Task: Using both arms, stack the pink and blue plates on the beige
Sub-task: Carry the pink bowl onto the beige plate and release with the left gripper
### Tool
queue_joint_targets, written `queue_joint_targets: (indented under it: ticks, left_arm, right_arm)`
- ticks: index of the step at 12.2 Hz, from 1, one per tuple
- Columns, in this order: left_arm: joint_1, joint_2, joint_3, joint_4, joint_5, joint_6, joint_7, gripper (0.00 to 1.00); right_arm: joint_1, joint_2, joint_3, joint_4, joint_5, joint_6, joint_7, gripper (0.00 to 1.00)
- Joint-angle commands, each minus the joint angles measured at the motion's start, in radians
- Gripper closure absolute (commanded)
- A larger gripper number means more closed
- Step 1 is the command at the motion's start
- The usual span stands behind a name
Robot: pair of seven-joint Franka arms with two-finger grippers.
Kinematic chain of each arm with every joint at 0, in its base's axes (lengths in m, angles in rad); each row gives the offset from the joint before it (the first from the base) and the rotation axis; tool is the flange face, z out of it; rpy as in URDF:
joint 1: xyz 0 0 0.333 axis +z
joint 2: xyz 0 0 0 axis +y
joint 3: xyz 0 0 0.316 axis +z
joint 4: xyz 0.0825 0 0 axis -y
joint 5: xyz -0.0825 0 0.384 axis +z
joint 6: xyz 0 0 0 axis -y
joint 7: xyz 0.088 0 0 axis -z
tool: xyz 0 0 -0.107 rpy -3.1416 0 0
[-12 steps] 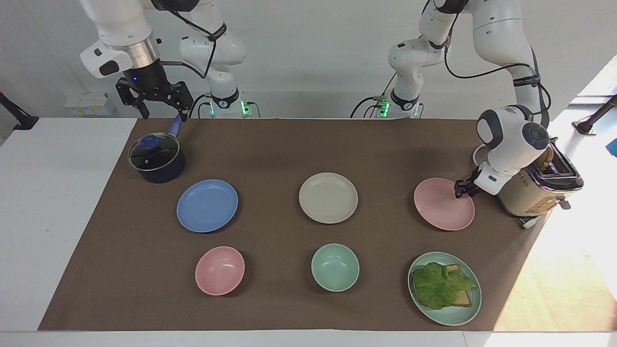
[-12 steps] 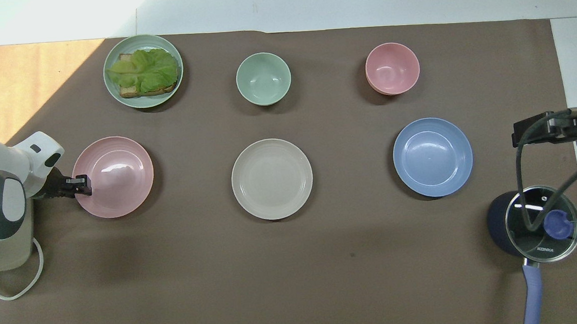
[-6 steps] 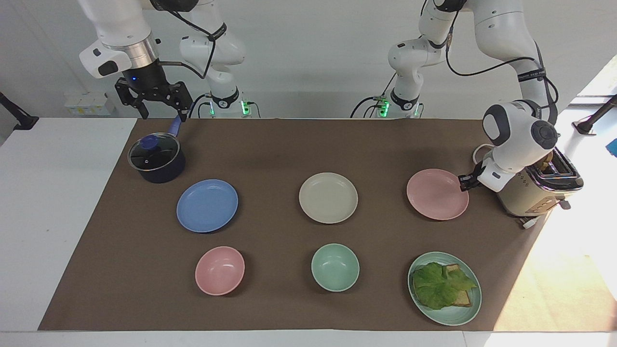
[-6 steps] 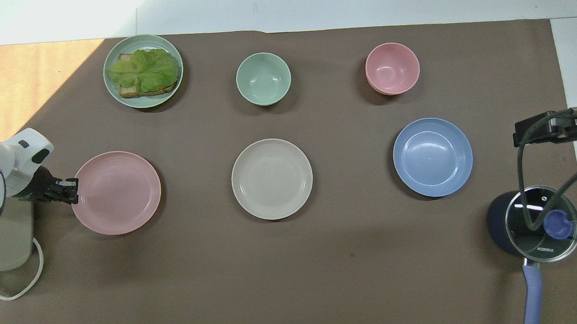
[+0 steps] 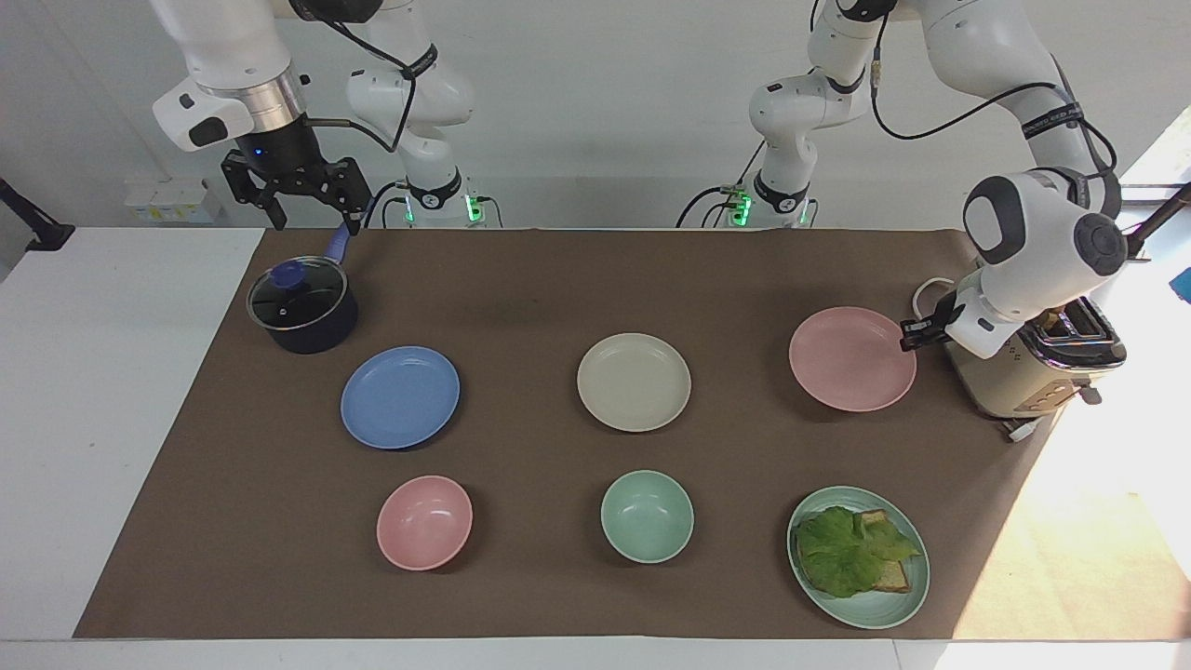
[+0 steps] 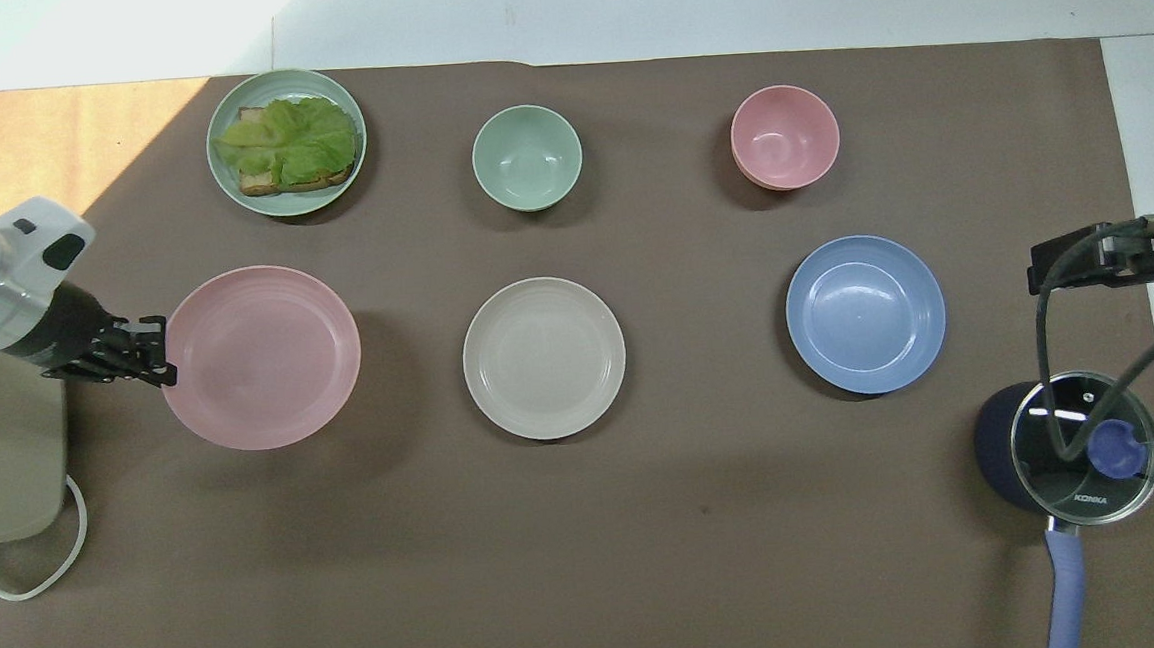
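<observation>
My left gripper (image 5: 907,335) is shut on the rim of the pale pink plate (image 5: 851,358) and holds it up, tilted, above the brown mat at the left arm's end of the table. In the overhead view the pink plate (image 6: 260,355) looks larger than the others, with the left gripper (image 6: 160,349) at its edge. The beige plate (image 5: 634,381) lies flat mid-table. The blue plate (image 5: 400,397) lies flat toward the right arm's end. My right gripper (image 5: 316,221) hangs open, holding nothing, high above the table.
A dark pot with a glass lid (image 5: 301,305) stands nearer the robots than the blue plate. A toaster (image 5: 1033,372) stands just under the left arm's wrist. Farther out are a pink bowl (image 5: 424,521), a mint bowl (image 5: 647,515) and a green plate (image 5: 875,614) holding a lettuce sandwich.
My left gripper closed on the pink plate's rim and raised it off the mat, moving a little toward mid-table. The right arm has barely moved.
</observation>
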Motion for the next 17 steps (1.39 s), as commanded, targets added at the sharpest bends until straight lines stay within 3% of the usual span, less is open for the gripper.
queue_joint_targets:
  ticks: [1, 7, 10, 11, 12, 16, 17]
  left_arm:
    - [-0.156, -0.014, 0.003, -0.012, -0.048, 0.013, -0.201, 1.00]
    - [-0.417, -0.007, 0.004, -0.213, -0.062, 0.393, -0.386, 1.00]
    - [-0.430, 0.004, 0.004, -0.233, -0.062, 0.484, -0.385, 1.00]
    - [-0.428, 0.012, 0.003, -0.226, -0.062, 0.490, -0.383, 0.69]
    - [-0.428, 0.013, 0.004, -0.224, -0.062, 0.490, -0.383, 0.01]
    - [-0.410, 0.013, 0.015, -0.184, -0.039, 0.443, -0.381, 0.00]
    - [-0.395, 0.003, 0.027, -0.171, 0.025, 0.408, -0.372, 0.00]
  right_arm:
    - [-0.013, -0.007, 0.003, -0.007, 0.005, -0.016, -0.018, 0.00]
    - [-0.013, -0.007, 0.003, -0.008, 0.005, -0.016, -0.019, 0.00]
    - [-0.022, -0.007, 0.002, -0.010, 0.005, -0.016, -0.033, 0.00]
    - [-0.022, -0.007, 0.002, -0.010, 0.005, -0.016, -0.039, 0.00]
    - [-0.022, -0.007, 0.002, -0.010, 0.005, -0.016, -0.039, 0.00]
    - [-0.030, -0.007, 0.002, -0.010, 0.005, -0.013, -0.042, 0.00]
    - [-0.030, -0.007, 0.002, -0.011, 0.005, -0.010, -0.059, 0.00]
